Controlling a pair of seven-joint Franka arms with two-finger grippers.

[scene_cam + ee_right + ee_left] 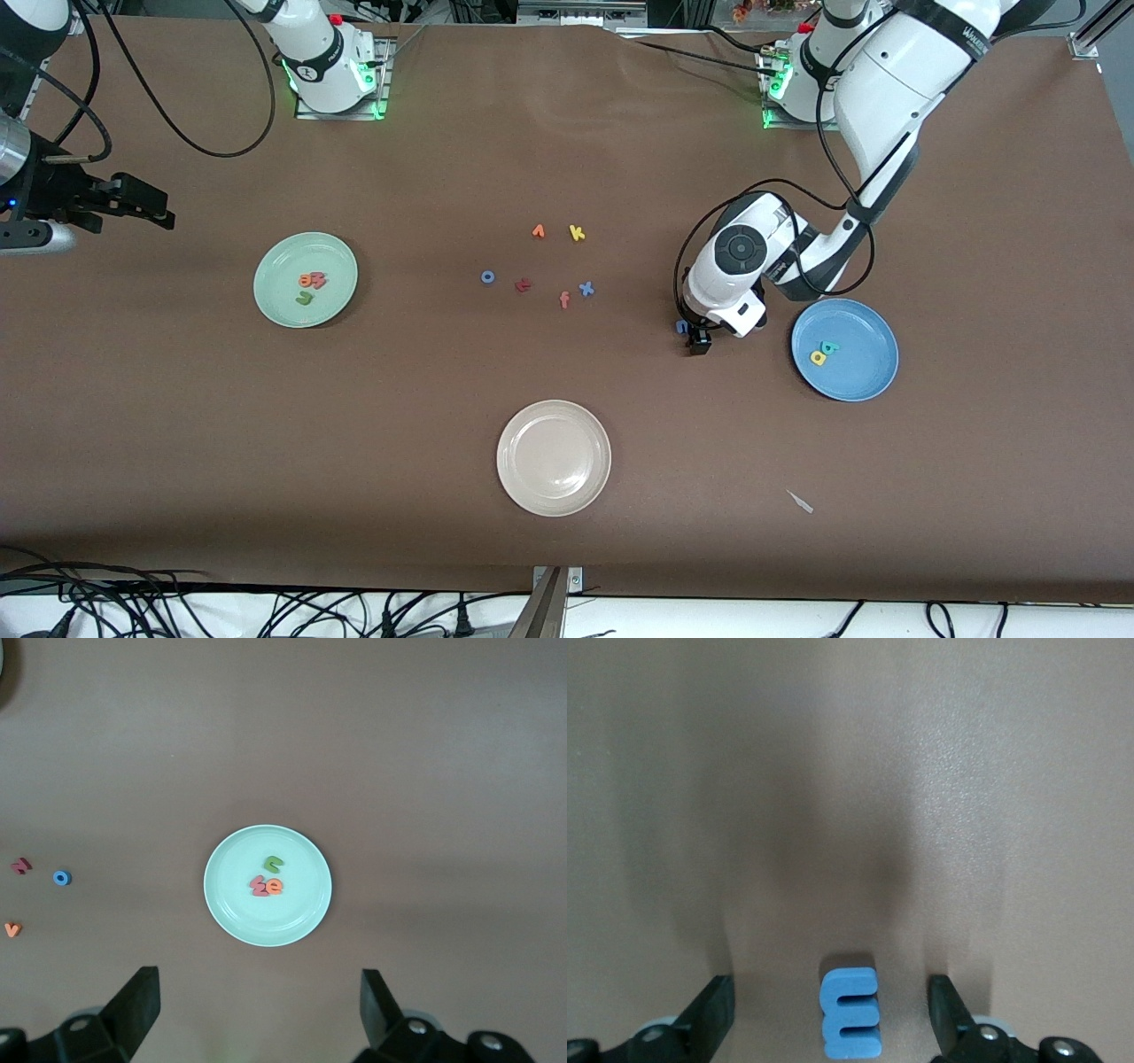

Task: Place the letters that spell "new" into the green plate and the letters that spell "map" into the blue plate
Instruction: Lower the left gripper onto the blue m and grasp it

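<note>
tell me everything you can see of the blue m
The blue m is a small, thick letter of matte foam with three stubby legs and rounded corners. It lies flat on the brown table, not yet in the blue plate beside it. The left gripper is down around it, fingers open on either side with gaps, not touching. In the front view the arm mostly hides it.

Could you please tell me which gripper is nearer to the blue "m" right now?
Left. The left gripper is open with a finger on each side of the blue "m" on the table. The right gripper waits, open, high over the green plate.
</note>
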